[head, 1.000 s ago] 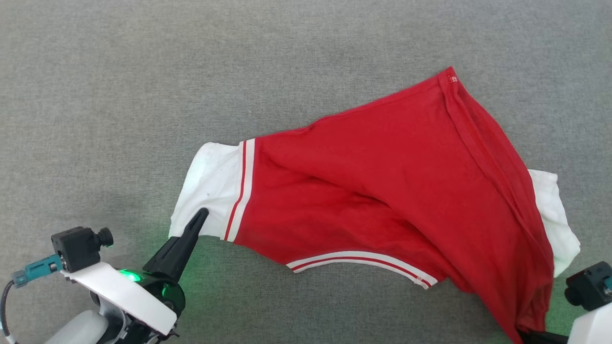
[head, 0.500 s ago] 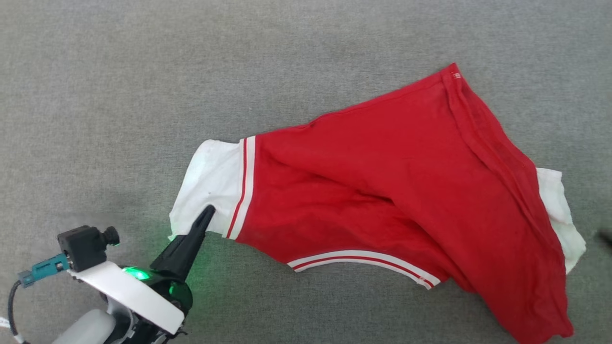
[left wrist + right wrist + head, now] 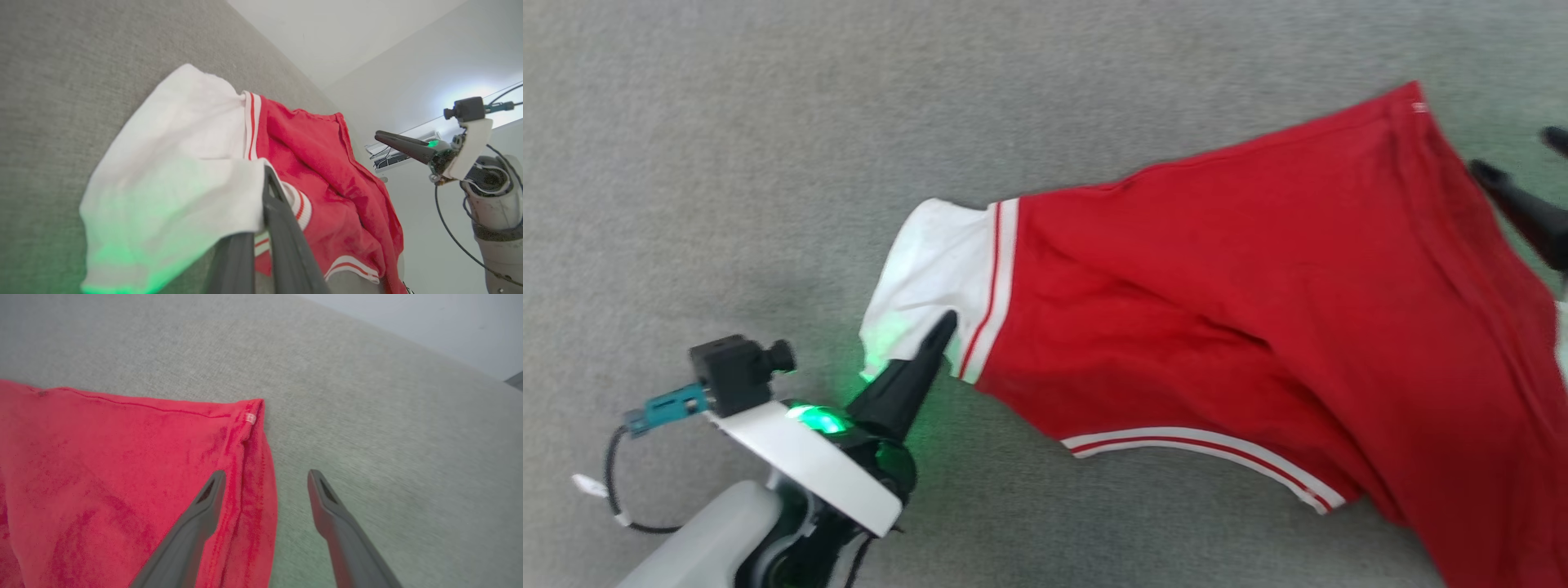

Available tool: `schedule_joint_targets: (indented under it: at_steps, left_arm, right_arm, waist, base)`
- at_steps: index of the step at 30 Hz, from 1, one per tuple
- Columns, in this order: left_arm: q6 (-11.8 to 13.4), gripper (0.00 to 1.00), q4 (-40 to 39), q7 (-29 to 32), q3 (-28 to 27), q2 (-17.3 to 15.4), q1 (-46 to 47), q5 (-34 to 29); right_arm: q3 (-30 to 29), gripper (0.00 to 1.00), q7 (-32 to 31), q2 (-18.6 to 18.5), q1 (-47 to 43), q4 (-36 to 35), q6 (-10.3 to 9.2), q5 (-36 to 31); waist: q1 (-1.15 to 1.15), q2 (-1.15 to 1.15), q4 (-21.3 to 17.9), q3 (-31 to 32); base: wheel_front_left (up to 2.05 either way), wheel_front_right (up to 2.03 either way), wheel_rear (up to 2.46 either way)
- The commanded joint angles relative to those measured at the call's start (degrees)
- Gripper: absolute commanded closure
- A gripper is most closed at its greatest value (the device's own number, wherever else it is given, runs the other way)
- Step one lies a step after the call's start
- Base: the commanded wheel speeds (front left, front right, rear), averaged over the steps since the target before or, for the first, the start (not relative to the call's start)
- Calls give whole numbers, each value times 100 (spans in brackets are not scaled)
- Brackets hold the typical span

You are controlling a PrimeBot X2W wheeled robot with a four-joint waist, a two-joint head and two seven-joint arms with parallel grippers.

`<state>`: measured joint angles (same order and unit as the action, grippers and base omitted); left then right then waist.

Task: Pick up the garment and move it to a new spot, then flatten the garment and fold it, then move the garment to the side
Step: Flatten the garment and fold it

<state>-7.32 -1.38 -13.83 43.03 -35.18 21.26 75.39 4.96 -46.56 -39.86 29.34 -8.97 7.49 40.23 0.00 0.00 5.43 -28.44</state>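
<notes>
The garment (image 3: 1217,310) is spread across the grey tabletop (image 3: 727,163), creased and skewed, with a deep fold running through its red body. It is neither flat nor folded. The flattening step is judged to be in hand, and the folding and the move to the side are not yet done. Whether the first relocation is complete cannot be told from the lie of the cloth.

The left hand (image 3: 943,327) is reached forward low over the tabletop. Its fingers are pressed together and clamped on the lower edge of the white sleeve (image 3: 935,261), which is tinted by the green light (image 3: 813,416) on the wrist.

The right hand (image 3: 266,474) is held with its fingers apart, gripping nothing, near the far corner of the red hem (image 3: 249,416). One finger is seen over the hem's edge and the other over bare tabletop. The cloth is not yet touched by it.
</notes>
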Motion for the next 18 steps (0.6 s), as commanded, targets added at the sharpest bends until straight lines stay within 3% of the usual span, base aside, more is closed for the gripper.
schedule_joint_targets:
  at_steps: [1, 6, 12, 13, 14, 15, 16, 18]
  left_arm:
    - [-24, 100, 14, 3, 55, 52, 103, -39]
    - [-18, 100, 101, -23, 242, 181, 281, -29]
    - [-19, 100, 188, -56, 397, 215, 402, 34]
    - [-19, 100, 192, -64, 409, 211, 428, 45]
    - [-19, 100, 198, -70, 423, 207, 451, 53]
    - [-19, 100, 203, -76, 439, 200, 472, 52]
    - [-19, 100, 206, -80, 454, 198, 495, 57]
    - [-19, 100, 216, -88, 495, 181, 583, 68]
  right_arm:
    - [204, 0, -50, 9, 238, 224, 0, -38]
    - [1086, 0, -70, 61, 1054, 1094, 0, -202]
    - [1734, 0, -382, -84, 1165, 1777, 0, -73]
    - [1823, 43, -426, -113, 1135, 1807, 0, -12]
    - [1896, 62, -455, -145, 1109, 1820, 1, 51]
    - [1944, 92, -449, -176, 1110, 1831, 1, 102]
    - [1973, 100, -424, -197, 1115, 1848, 1, 153]
    - [1947, 100, -293, -183, 1188, 1869, -1, 198]
  waist:
    - [0, 0, 146, -115]
    - [0, 0, 298, -208]
    - [0, 0, 425, -215]
    - [0, 0, 431, -214]
    - [0, 0, 431, -212]
    - [0, 0, 424, -210]
    - [0, 0, 412, -209]
    - [0, 0, 377, -203]
  base:
    - [0, 0, 0]
    - [0, 0, 0]
    - [0, 0, 0]
    - [0, 0, 0]
    - [0, 0, 0]
    - [0, 0, 0]
    - [0, 0, 0]
    - [0, 0, 0]
